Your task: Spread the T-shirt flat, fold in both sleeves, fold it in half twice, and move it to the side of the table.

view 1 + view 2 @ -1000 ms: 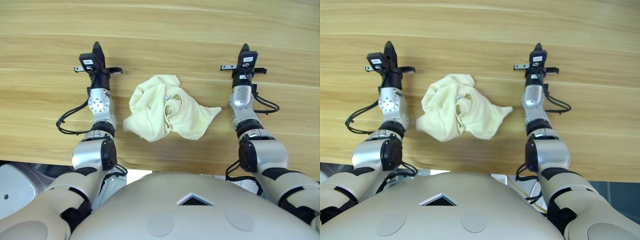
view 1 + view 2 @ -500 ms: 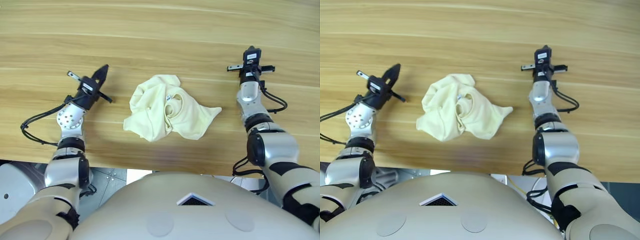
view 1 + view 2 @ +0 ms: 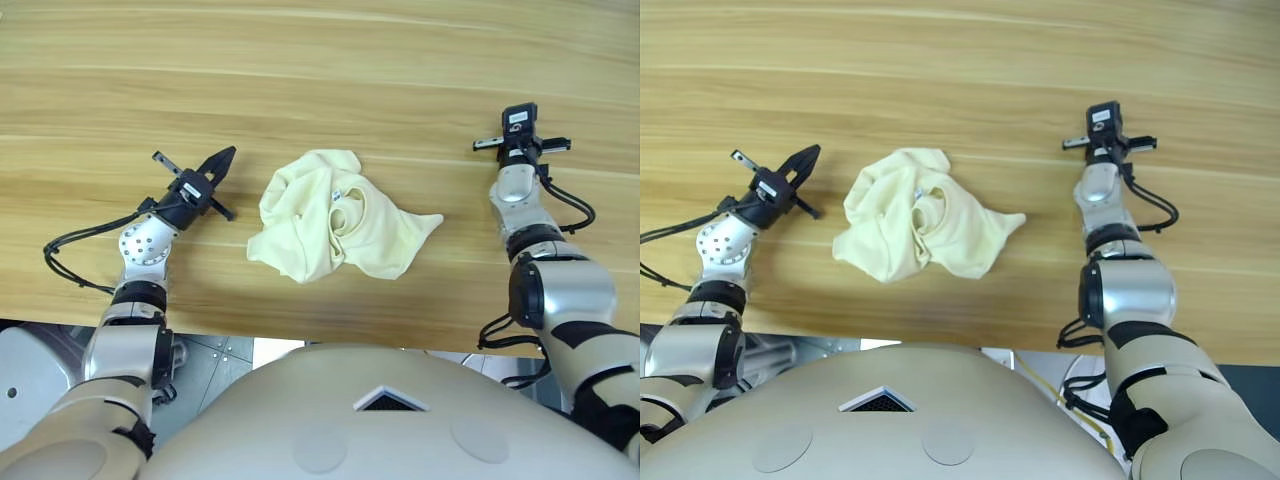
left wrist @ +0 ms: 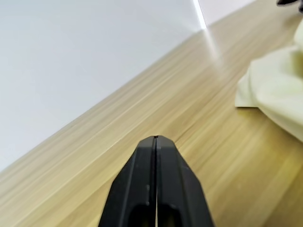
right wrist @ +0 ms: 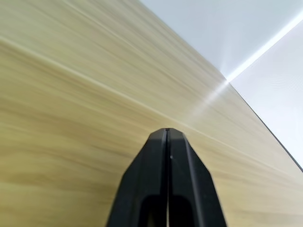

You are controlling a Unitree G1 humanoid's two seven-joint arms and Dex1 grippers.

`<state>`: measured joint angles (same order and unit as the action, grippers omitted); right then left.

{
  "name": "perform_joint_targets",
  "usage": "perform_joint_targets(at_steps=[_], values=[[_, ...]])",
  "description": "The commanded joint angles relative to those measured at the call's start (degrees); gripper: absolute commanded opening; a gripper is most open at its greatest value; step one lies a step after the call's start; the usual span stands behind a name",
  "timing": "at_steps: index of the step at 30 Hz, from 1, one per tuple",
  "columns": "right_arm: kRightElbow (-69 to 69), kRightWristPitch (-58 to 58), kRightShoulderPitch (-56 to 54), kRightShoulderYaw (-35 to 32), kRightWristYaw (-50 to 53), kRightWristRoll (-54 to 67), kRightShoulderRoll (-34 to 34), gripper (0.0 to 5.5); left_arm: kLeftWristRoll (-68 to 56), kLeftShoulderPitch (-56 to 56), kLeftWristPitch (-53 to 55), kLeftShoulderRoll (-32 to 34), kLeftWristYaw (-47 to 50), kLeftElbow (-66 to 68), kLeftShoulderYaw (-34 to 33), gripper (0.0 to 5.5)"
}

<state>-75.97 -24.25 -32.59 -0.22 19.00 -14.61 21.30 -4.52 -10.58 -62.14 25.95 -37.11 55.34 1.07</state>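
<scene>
- Wooden worktop (image 3: 400, 60) carries a crumpled T-shirt (image 3: 335, 220).
- Left claw (image 3: 225, 155): clenched, near the T-shirt, not touching.
- Right claw (image 3: 519, 110): clenched, well apart.
- White wall (image 4: 71, 56) borders the worktop.

Pale butter-yellow T-shirt (image 3: 335, 228), one plain colour all over, with softer greyish shading in its creases. Under it the table (image 3: 320, 60) is a light honey wood, streaked with long fine grain and slightly darker tan bands. Left gripper (image 4: 155, 138) is matte black, right gripper (image 5: 167, 130) the same matte black, and the wall (image 4: 71, 56) past the table's edge is a plain whitish grey.
</scene>
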Motion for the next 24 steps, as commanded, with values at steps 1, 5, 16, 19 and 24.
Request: perform_joint_targets(at_steps=[1, 5, 16, 19, 24], values=[[-1.3, 2.4, 1.5, -0.3, 0.5, -0.2, -0.1, 0.02, -8.2, 1.6, 2.4, -0.6, -8.4, -3.9, -0.3, 0.00], [-1.6, 3.2, 2.1, -0.3, 0.3, -0.3, 0.1, 0.02, -15.8, 2.7, 5.1, -0.2, -15.7, -7.8, -1.7, 0.00], [-1.5, 3.3, 4.6, -1.4, 0.7, 0.2, 0.8, 0.02, -22.3, 2.9, 17.2, -4.6, -26.8, -10.9, -3.8, 0.65], [-1.5, 3.3, 5.0, -1.5, 0.8, 0.0, 0.7, 0.02, -21.7, 3.1, 17.9, -3.8, -29.7, -11.0, -4.1, 1.19], [-1.6, 3.7, 4.8, -1.0, 0.8, -0.7, 0.4, 0.02, -22.4, 4.3, 19.4, -0.4, -35.3, -13.7, -5.3, 1.90]])
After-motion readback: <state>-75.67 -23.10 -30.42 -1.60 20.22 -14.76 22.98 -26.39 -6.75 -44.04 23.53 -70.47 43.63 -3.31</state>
